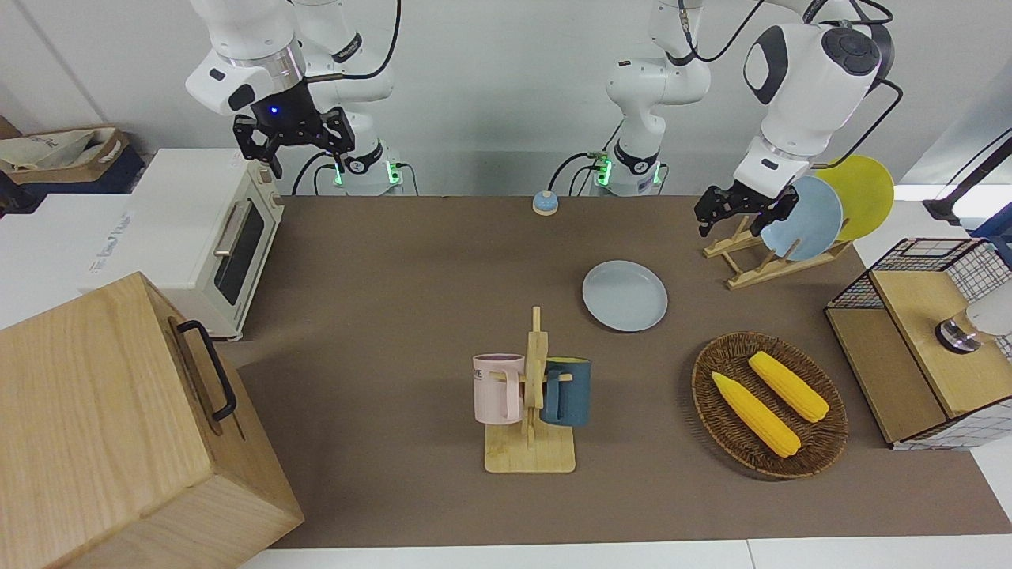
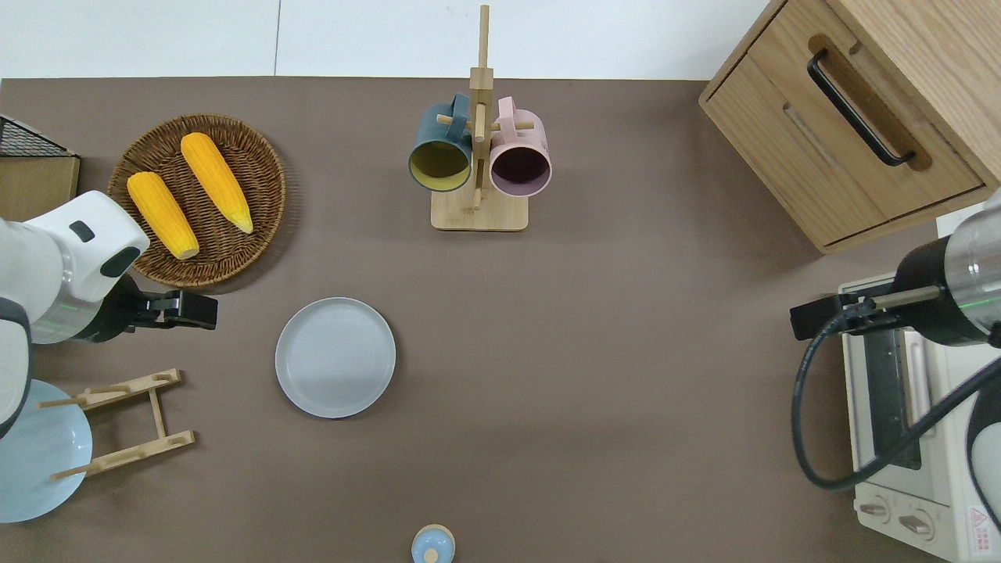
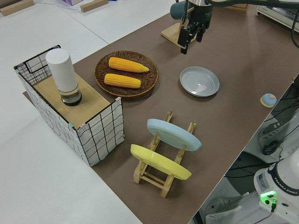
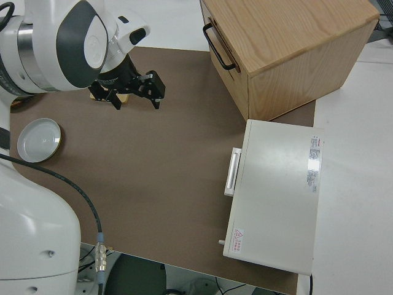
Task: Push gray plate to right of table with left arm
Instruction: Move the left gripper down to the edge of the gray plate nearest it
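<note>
Left gripper (image 2: 205,310), open, hangs beside gray plate (image 2: 335,357) (apart).

A robot lab: two bench-mounted arms behind a table (image 1: 411,261) staged with kitchenware.

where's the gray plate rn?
The gray plate lies flat on the table, toward the left arm's end, nearer to the robots than the wicker basket of corn and beside the wooden plate rack.
</note>
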Robot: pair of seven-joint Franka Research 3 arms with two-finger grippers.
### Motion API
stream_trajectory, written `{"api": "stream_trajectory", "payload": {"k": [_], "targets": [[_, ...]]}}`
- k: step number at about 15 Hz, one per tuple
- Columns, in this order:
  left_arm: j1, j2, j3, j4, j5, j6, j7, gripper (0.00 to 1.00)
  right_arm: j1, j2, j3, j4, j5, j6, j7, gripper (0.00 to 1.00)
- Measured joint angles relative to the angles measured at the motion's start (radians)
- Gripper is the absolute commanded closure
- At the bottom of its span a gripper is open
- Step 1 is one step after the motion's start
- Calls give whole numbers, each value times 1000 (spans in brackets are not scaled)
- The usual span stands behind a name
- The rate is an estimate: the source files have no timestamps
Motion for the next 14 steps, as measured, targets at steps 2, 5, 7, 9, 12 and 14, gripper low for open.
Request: {"api": "stream_trajectory", "payload": {"k": [2,5,7,9,12,14], "targets": [[0,6,0,-31,0,18,-5,0,0,0,0,0,0,0,0,17],[0,6,0,-103,0,80,-25,0,0,0,0,0,0,0,0,17],[-1,5,0,-144,3,115,-48,0,0,0,0,0,0,0,0,17],[-1,-3,-1,-204,4,181,-55,0,0,0,0,0,0,0,0,17],[-1,-21,-2,-312,4,297,-57,9,0,0,0,0,0,0,0,17],[-2,-29,-2,-373,4,369,-58,9,0,0,0,0,0,0,0,17]]}}
